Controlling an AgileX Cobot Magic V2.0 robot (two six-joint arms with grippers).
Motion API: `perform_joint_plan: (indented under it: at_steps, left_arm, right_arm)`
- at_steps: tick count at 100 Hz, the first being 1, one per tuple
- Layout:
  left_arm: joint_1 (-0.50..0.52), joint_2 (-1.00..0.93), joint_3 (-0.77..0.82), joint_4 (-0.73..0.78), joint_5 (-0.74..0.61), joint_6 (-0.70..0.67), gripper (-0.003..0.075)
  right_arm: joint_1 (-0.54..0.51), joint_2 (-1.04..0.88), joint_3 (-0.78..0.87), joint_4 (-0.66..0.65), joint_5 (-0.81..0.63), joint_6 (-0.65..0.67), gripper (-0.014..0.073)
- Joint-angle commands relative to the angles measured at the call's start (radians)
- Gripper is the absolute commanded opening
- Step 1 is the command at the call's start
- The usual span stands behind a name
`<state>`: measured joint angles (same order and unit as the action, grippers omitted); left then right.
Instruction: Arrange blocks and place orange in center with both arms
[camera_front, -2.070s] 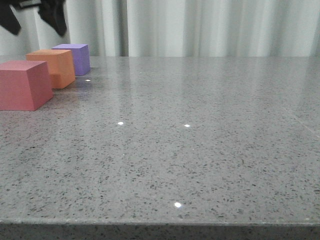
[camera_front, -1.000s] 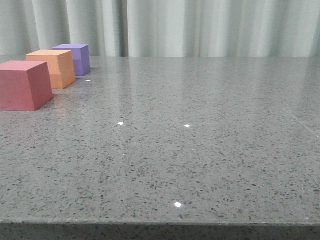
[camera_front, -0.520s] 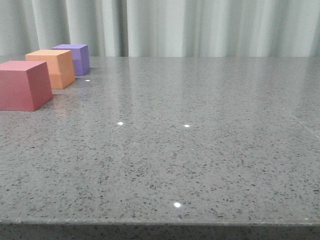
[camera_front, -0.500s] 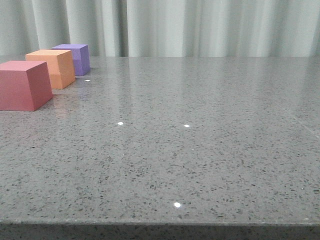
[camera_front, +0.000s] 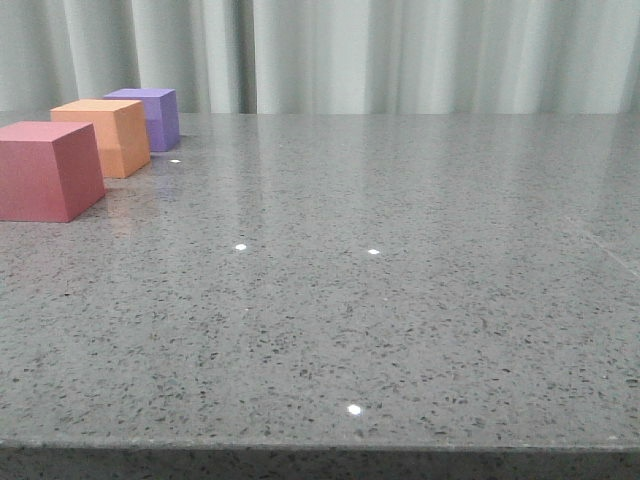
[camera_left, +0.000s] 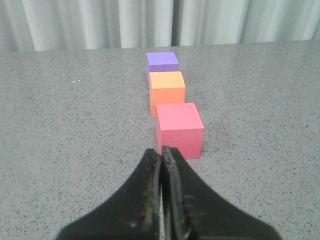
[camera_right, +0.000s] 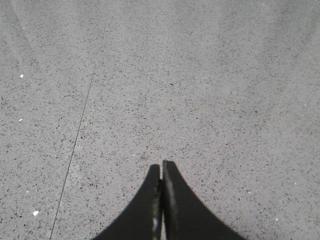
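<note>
Three blocks are sitting in a straight row on the grey speckled table (camera_front: 400, 300), with the orange cube (camera_front: 105, 135) serving as the landmark in the middle. The red-pink cube (camera_front: 45, 170) is standing just on the camera side of the orange cube, and the purple cube (camera_front: 150, 117) is standing just behind it, toward the curtain (camera_front: 400, 55). Small gaps appear to be separating the cubes, though whether orange and purple are touching cannot be told.

The left gripper (camera_left: 162, 155) is hovering on the near side of the red-pink cube, lined up with the row, its jaws pressed together and holding nothing. The right gripper (camera_right: 161, 172) is hanging over bare table, well apart from the orange cube, its jaws likewise closed and empty.

Judging from this layout, the orange cube is already occupying the centre, so the arrangement looks essentially finished. The main risk is the left gripper drifting forward: its closed tip is pointing straight at the red-pink cube and could be pushing it into the orange cube, skewing the whole row.

Counted: three cubes, one of each colour; two grippers; one table.
</note>
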<state>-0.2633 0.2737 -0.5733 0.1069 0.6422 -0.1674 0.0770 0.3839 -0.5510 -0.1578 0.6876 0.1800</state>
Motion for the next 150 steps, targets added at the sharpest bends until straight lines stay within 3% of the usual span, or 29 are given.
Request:
perform_joint_plan:
  at_steps: [1, 21, 38, 59, 91, 121, 150]
  left_arm:
    - [0.002, 0.008, -0.024, 0.002, -0.081, -0.004, -0.0020]
    - [0.002, 0.008, -0.024, 0.002, -0.083, -0.004, -0.0020]
    - [0.006, -0.007, 0.011, 0.006, -0.162, -0.004, -0.0020]
    - [0.061, -0.126, 0.196, 0.031, -0.415, -0.004, -0.0020]
    - [0.127, -0.316, 0.463, 0.029, -0.554, -0.004, -0.0020]
    - [0.144, -0.314, 0.620, 0.027, -0.732, -0.004, -0.0020]
    - [0.185, -0.314, 0.618, 0.023, -0.734, -0.004, -0.0020]
  right_arm:
    - [-0.007, 0.004, -0.026, -0.016, -0.073, -0.009, -0.0110]
    - [-0.007, 0.004, -0.026, -0.016, -0.073, -0.009, -0.0110]
    - [-0.007, 0.004, -0.026, -0.016, -0.073, -0.009, -0.0110]
    - [-0.007, 0.004, -0.026, -0.016, -0.073, -0.009, -0.0110]
    - [-0.007, 0.004, -0.026, -0.016, -0.073, -0.009, -0.0110]
    - [-0.007, 0.004, -0.026, -0.016, -0.073, -0.009, -0.0110]
    - [-0.007, 0.004, -0.026, -0.016, -0.073, -0.009, -0.0110]
